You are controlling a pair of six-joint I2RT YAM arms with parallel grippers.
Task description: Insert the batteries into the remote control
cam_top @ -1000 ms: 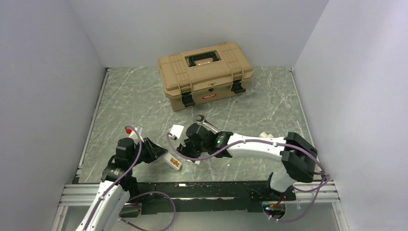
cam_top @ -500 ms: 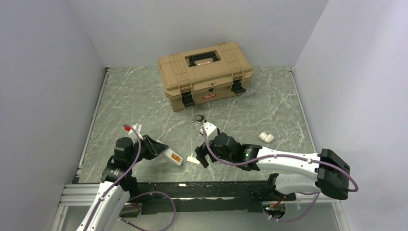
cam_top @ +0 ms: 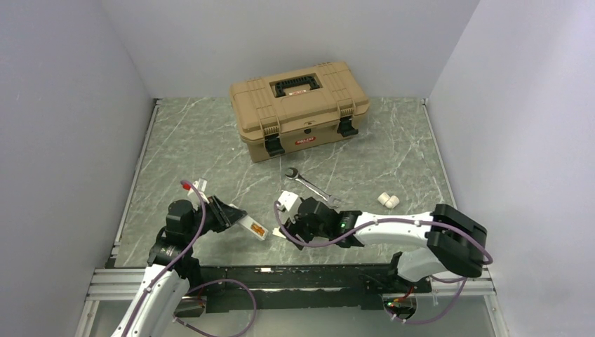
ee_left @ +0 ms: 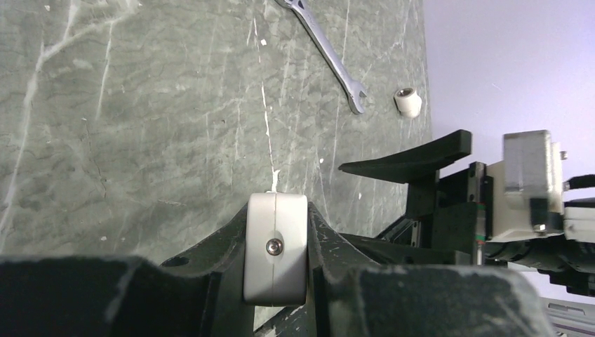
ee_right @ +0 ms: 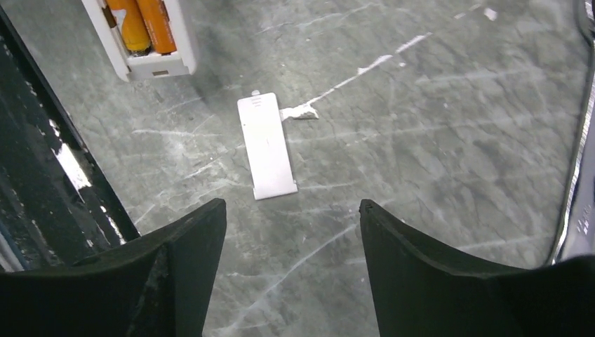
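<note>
The remote point(cam_top: 250, 228) was near the front of the tabletop point(cam_top: 196, 140), left of the middle. The left end effector point(cam_top: 228, 216) was pinching it at one end, with a finger pressed on each side. The other end stuck out to the right, toward the other arm. Its back was open and faced up. Two orange batteries point(ee_right: 146, 24) lay side by side in the open slot.

A thin white cover point(ee_right: 266, 146) lay flat on the tabletop just beside that open end. It was not touching the remote.

The right end effector point(ee_right: 291, 210) was low over the tabletop, close to the cover. Its two black fingers point(ee_right: 186, 263) were spread wide apart and held nothing. The cover lay just ahead of the gap between them, and neither finger touched it.

Farther back, a steel wrench point(cam_top: 309, 184) lay flat on the tabletop. A small white pipe fitting sat off to the right of it. At the very back stood a tan toolbox point(cam_top: 298, 109) with a black handle on top and black latches on its front. Its lid was shut.
</note>
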